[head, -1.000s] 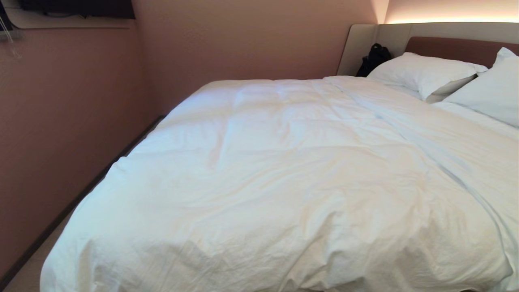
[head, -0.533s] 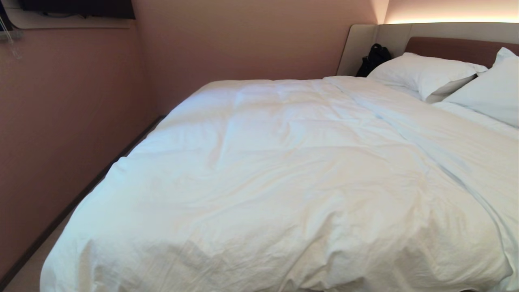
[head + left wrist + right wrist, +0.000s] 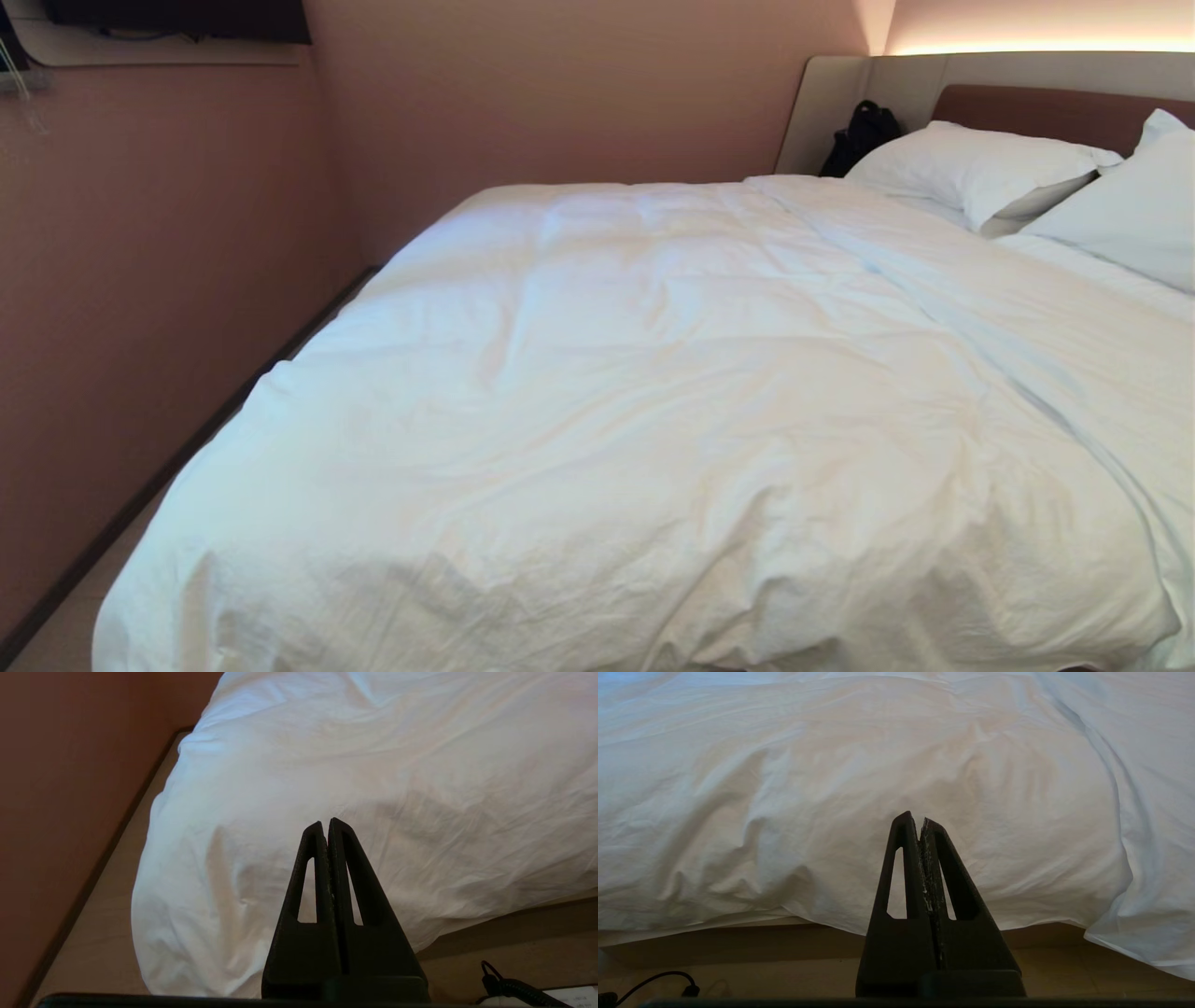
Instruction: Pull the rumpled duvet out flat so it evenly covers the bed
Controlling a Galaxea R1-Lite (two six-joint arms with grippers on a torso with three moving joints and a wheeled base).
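Two white pillows (image 3: 980, 168) lie at the far right of the bed (image 3: 1046, 107), against its brown headboard, with a black bag (image 3: 859, 135) just beside them in the corner of the beige surround. No container shows besides that bag, and what it holds cannot be seen. Across the mattress spreads the duvet (image 3: 653, 392), puffy and white, softly creased, its near edge hanging over the long side of the bed and its left corner draping toward the floor by the pink wall (image 3: 168, 280). Neither arm appears from the head. The left gripper (image 3: 325, 822) hangs before that near left corner, fingers clenched on nothing. The right gripper (image 3: 919, 817) is likewise pressed closed and empty, before the near edge.
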